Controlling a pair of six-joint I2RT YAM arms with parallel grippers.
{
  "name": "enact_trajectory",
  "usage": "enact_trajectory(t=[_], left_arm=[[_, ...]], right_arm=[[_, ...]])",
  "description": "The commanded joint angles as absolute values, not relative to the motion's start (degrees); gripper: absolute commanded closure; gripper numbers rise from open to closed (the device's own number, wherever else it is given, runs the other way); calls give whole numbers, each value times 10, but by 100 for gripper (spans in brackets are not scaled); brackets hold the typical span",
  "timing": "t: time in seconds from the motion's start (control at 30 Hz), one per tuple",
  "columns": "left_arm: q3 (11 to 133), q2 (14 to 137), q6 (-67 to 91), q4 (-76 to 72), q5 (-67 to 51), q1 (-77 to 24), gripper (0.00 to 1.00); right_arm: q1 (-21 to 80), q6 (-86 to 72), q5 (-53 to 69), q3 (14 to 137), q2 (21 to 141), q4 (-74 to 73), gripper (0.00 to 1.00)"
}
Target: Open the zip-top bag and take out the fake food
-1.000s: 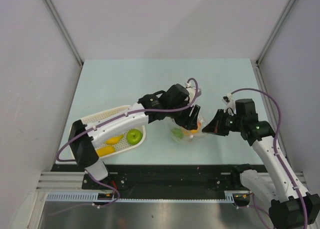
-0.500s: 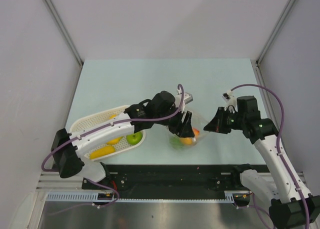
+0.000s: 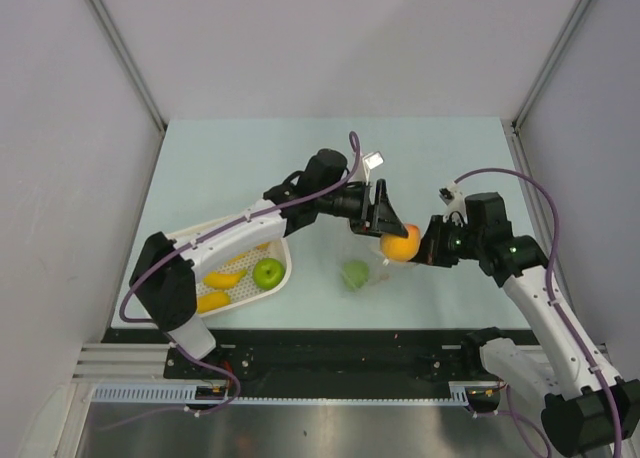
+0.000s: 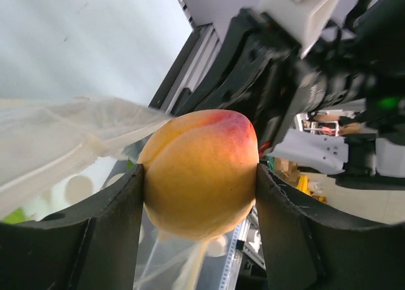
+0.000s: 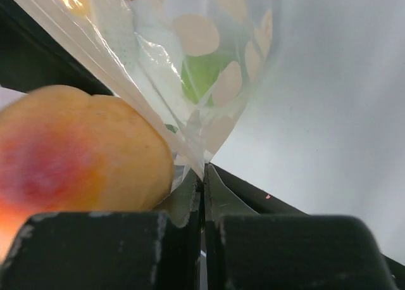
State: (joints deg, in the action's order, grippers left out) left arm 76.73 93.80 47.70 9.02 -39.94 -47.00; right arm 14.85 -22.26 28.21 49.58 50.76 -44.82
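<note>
Pale counter (image 3: 230, 168), grey walls (image 3: 330, 48). Left hand (image 3: 390, 234) pinching orange fake food (image 4: 199, 176); right-wrist view alone showing right hand (image 5: 204, 190) clamping zip-top bag (image 5: 218, 75).

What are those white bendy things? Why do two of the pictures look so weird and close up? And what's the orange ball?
Those are two robot arms, a left arm and a right arm. Each ends in a two-finger pincher called a gripper. One picture looks down from above. The other two come from small cameras on the wrists, so everything looks huge. On the pale table lie a clear zip-top bag with a green apple inside, and a white basket holding a second apple and yellow bananas. The ball is a toy peach. The left gripper squeezes it, outside the bag. The right gripper pinches the bag's edge.
</note>
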Motion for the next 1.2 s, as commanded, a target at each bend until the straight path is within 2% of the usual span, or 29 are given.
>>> enact_trajectory(t=[0.0,0.1,0.23,0.33,0.67,0.77,0.87,0.9,1.0,1.03,1.13,1.17], left_arm=[[860,946,467,62,-396,-446,100],[868,957,492,53,-438,-446,100],[817,944,559,-89,-523,-449,100],[792,928,548,-99,-577,-453,100],[660,774,512,-111,-613,-455,100],[656,714,416,36,-548,-454,100],[653,662,341,185,-421,-452,100],[650,649,330,218,-330,-451,100],[629,589,322,331,-172,-441,100],[624,574,341,390,-57,-436,100],[602,508,394,496,148,-423,100],[591,486,400,513,177,-420,100]], right_arm=[[158,-207,247,517,517,-467,100],[157,-215,234,513,515,-462,100],[149,-236,192,514,520,-462,100],[140,-255,172,516,513,-451,100],[126,-265,175,533,517,-435,100],[126,-258,175,542,518,-439,100],[126,-254,177,548,516,-452,100],[126,-255,178,548,512,-458,100],[126,-258,182,540,497,-466,100],[126,-261,185,537,490,-467,100],[125,-269,189,528,472,-474,100],[126,-271,190,526,468,-475,100]])
